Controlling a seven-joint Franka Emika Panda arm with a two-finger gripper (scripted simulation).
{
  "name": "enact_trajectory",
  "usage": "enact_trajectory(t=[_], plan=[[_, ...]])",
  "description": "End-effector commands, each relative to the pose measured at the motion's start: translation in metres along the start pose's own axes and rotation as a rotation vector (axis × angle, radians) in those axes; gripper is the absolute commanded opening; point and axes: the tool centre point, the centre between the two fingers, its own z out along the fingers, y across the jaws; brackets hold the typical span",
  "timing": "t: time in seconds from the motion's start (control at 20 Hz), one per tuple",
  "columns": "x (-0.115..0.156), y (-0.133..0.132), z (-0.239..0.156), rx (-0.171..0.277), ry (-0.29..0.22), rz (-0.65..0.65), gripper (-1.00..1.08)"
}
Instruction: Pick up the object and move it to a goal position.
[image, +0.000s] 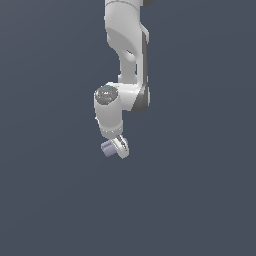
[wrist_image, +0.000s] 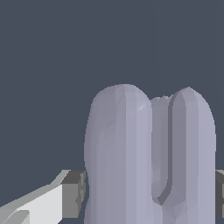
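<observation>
The object (image: 107, 149) is a small pale lavender-grey ribbed piece at the tip of the white robot hand. In the wrist view the object (wrist_image: 131, 157) fills the lower middle, its rounded ribs standing up. My gripper (image: 117, 149) is shut on it. A white finger with a grey pad (wrist_image: 72, 194) presses one side, and the edge of the other pad (wrist_image: 220, 192) touches the opposite side. In the exterior view the object sticks out from the fingers toward that view's left. I cannot tell whether it rests on the surface or hangs above it.
The white arm (image: 125, 60) comes down from the top of the exterior view. A plain dark blue-grey surface (image: 200, 200) lies all around, with no other objects or goal marker in sight.
</observation>
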Motion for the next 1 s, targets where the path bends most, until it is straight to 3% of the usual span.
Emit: enact_trajectory(t=[0.0, 0.45, 0.95], plan=[[0.029, 0.007, -0.011, 0.000, 0.000, -0.001, -1.00], [0.117, 0.026, -0.045, -0.001, 0.000, -0.001, -1.00], [0.162, 0.033, -0.061, -0.001, 0.000, -0.001, -1.00]])
